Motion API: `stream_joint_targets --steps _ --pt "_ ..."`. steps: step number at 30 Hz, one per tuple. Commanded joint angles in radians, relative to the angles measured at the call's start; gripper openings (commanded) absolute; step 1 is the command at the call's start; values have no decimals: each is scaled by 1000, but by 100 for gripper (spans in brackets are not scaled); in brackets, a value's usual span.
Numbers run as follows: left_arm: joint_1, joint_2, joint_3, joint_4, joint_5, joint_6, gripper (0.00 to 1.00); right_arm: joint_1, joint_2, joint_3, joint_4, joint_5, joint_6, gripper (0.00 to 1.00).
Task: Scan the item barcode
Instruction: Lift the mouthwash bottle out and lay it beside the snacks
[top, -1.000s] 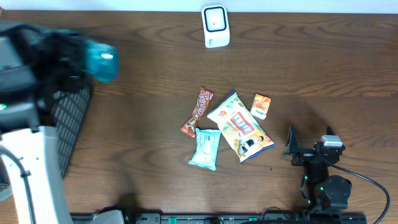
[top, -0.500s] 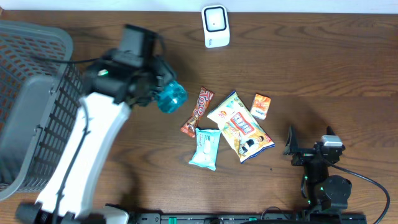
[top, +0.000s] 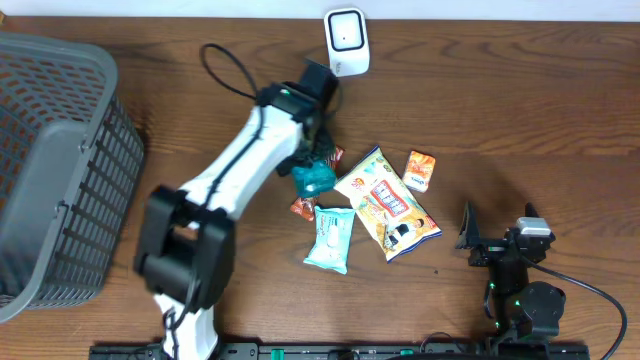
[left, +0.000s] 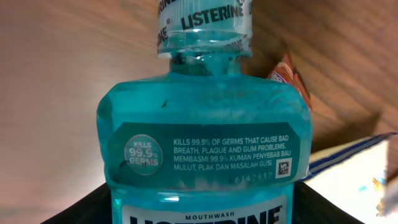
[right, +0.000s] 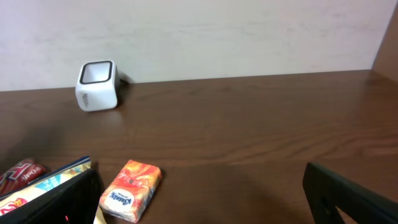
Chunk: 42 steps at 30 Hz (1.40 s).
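Wooden tabletop (top: 540, 110). We note the left end effector (top: 312, 165) clamped on the mouthwash bottle (left: 205, 143), cap pointing away from the wrist, above the snack packets (top: 385, 205). Scanner (top: 347, 42) sits near, farther back. Right end effector (right: 205, 196) jaws apart, well away.

The teal Listerine mouthwash bottle (top: 318, 182) is clamped in the left gripper (top: 311, 166) near the middle of the counter (top: 520, 100). Its white-banded cap points away from the wrist, its label toward the wrist camera. The white scanner (top: 347, 42), dark window upward, stands at the counter's far edge.
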<state>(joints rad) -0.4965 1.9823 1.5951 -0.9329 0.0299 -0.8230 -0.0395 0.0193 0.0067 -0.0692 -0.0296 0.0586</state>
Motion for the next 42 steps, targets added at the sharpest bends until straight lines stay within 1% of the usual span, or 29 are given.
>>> stream_joint_targets --steps 1,8,9,10,12,13,14,17,19,21,23,28,32,35,39,42 --pt "-45 29 13 27 15 23 15 10 0 -1 -3 1 -11 99" --pt "-149 95 13 100 3 23 17 10 0 -1 -3 1 -11 99" --pt "-158 100 13 108 -1 27 24 10 0 -1 -3 1 -11 99" --pt "-171 106 13 117 -9 42 28 10 0 -1 -3 1 -11 99" --pt "-193 114 13 122 -52 90 45 10 0 -1 -3 1 -11 99" --pt "-203 115 13 120 -80 125 54 10 0 -1 -3 1 -11 99" --pt "-211 114 13 119 -95 164 60 10 0 -1 -3 1 -11 99" --pt "-217 98 13 117 -101 275 81 10 0 -1 -3 1 -11 99" --pt "-216 74 18 104 -136 289 84 10 0 -1 -3 1 -11 99" --pt "-212 39 28 93 -195 299 93 10 0 -1 -3 1 -11 99" --pt "-209 -14 34 102 -244 351 100 10 0 -1 -3 1 -11 99" --pt "-209 -170 41 164 -389 504 98 10 0 -1 -3 1 -11 99" --pt "-209 -320 41 300 -494 640 98 10 0 -1 -3 1 -11 99" --pt "-209 -434 41 467 -495 813 98 10 0 -1 -3 1 -11 99" --pt "-209 -556 41 667 -495 1011 98 10 0 -1 -3 1 -11 99" --pt "-209 -627 41 706 -495 1205 98 10 0 -1 -3 1 -11 99"
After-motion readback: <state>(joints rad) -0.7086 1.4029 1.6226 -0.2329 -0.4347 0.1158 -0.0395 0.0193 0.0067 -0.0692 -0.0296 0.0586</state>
